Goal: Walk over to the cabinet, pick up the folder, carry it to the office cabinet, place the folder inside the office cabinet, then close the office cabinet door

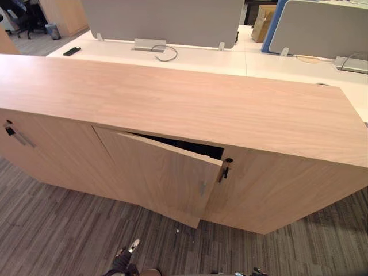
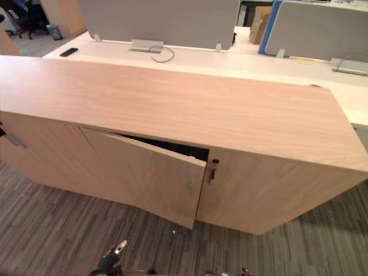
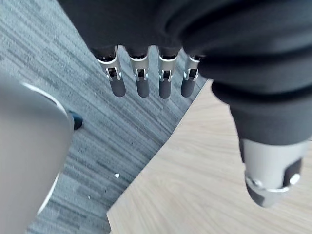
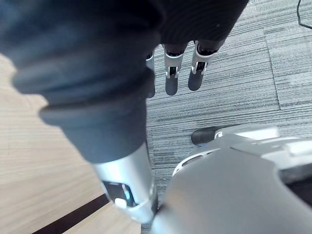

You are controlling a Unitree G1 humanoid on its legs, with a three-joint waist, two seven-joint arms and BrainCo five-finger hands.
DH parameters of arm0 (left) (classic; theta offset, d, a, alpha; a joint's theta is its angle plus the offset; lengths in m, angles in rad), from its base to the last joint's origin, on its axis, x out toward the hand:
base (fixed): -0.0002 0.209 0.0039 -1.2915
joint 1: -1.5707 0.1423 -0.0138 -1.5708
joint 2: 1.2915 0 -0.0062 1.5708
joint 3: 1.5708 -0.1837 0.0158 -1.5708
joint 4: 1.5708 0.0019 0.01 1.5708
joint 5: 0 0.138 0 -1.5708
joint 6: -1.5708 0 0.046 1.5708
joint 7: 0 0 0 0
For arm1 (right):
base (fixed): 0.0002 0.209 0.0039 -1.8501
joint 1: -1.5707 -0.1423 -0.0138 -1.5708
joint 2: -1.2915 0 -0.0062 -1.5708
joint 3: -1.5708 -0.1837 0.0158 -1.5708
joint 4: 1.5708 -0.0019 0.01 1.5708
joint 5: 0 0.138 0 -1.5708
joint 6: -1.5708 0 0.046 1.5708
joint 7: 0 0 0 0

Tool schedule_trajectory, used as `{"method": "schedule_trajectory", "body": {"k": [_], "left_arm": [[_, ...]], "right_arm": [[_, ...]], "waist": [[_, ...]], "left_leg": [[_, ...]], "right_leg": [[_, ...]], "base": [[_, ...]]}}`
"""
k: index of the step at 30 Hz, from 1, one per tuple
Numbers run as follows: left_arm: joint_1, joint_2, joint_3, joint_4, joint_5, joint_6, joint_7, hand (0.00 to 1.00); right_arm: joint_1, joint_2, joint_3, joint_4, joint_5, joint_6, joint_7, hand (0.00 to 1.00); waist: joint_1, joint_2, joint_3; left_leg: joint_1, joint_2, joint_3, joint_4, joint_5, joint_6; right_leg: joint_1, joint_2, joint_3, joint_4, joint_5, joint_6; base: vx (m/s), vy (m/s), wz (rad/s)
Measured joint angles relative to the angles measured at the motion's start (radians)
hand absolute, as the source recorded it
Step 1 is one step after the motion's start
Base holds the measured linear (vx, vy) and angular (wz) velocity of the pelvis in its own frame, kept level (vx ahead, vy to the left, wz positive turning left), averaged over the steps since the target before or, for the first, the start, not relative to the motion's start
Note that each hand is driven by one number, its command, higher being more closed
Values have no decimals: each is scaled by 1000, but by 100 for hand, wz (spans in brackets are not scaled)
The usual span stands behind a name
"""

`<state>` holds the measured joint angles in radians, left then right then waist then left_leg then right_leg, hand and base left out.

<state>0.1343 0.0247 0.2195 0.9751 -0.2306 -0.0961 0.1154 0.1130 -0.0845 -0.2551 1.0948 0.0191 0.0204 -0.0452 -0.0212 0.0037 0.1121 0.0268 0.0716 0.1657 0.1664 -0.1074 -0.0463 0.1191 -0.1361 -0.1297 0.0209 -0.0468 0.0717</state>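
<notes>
Looks like the closing step: the office cabinet door, centre frame, is hanging ajar. The left hand and right hand are dangling relaxed and empty, so the folder is probably sitting inside. Next move: pushing that door flush.

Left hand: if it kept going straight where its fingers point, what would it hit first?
Probably the grey striped carpet: the left hand points its straight fingers at it, just beside a wooden panel. Depth is unclear.
</notes>
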Motion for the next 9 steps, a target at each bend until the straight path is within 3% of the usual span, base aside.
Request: {"method": "schedule_trajectory", "body": {"k": [3, 9], "left_arm": [[9, -6, 18, 22, -6, -2, -10, 0], [16, -1, 21, 39, -114, 1, -101, 0]], "right_arm": [[13, 2, 0, -2, 2, -2, -2, 0], [39, 5, 0, -4, 44, -1, -1, 0]], "waist": [[7, -2, -34], [9, -3, -53]], "left_leg": [[46, -17, 40, -115, 53, 4], [112, -12, 54, -223, 96, -9]], "right_leg": [[-27, -7, 26, -10, 7, 13], [-8, 10, 24, -33, 9, 16]], "base": [[44, 58, -32], [25, -4, -7]]}}
